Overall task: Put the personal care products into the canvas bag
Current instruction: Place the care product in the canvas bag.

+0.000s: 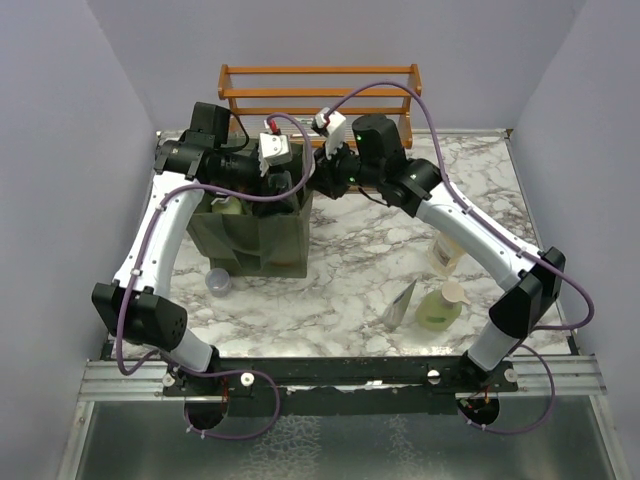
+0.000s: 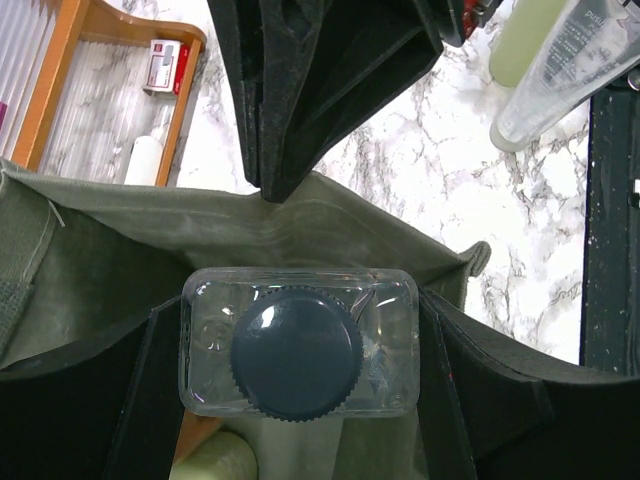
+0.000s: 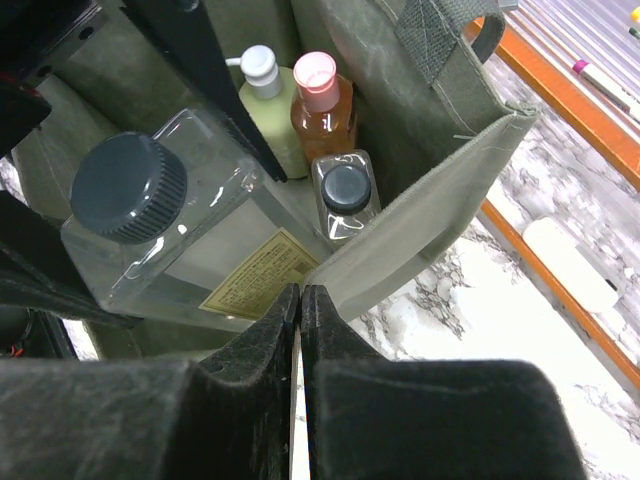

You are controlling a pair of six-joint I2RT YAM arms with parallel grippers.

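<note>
Overhead and wrist views. The canvas bag [image 1: 262,245] stands open on the marbled desk [image 1: 360,240], left of centre, with both arms reaching over its mouth.

The left fingers [image 2: 120,400] are clamped on a clear bottle [image 2: 298,350] with a black ribbed cap. One finger presses each short side of its rectangular body. The bottle is upright, its long axis vertical, cap uppermost toward the wrist camera and base down inside the bag's opening. Its printed label [image 3: 255,285] faces the right wall of the bag.

The right fingers [image 3: 420,420] are pinched together on the bag's upper rim. Their tips meet where the fabric edge comes to a point, and the wall is drawn outward there.

Three products already stand upright in the bag, close together beyond the held bottle:
- a pale green bottle [image 3: 265,100] with a white cap;
- an orange bottle [image 3: 322,105] with a pink cap, just beside it;
- a small clear bottle [image 3: 345,195] with a black cap, nearer the pinched wall.

One strap handle [image 3: 440,30] arches over the far wall.

On the desk, well to the right of the bag, are a grey pouch [image 1: 402,303], a green pump bottle [image 1: 440,310] just beside it and a pale translucent bottle [image 1: 447,252] behind them. All three lie under or beside the right forearm. A lavender cup [image 1: 218,282] sits at the bag's near left corner. The wooden slatted rack [image 1: 320,95] stands against the back wall behind both wrists.
</note>
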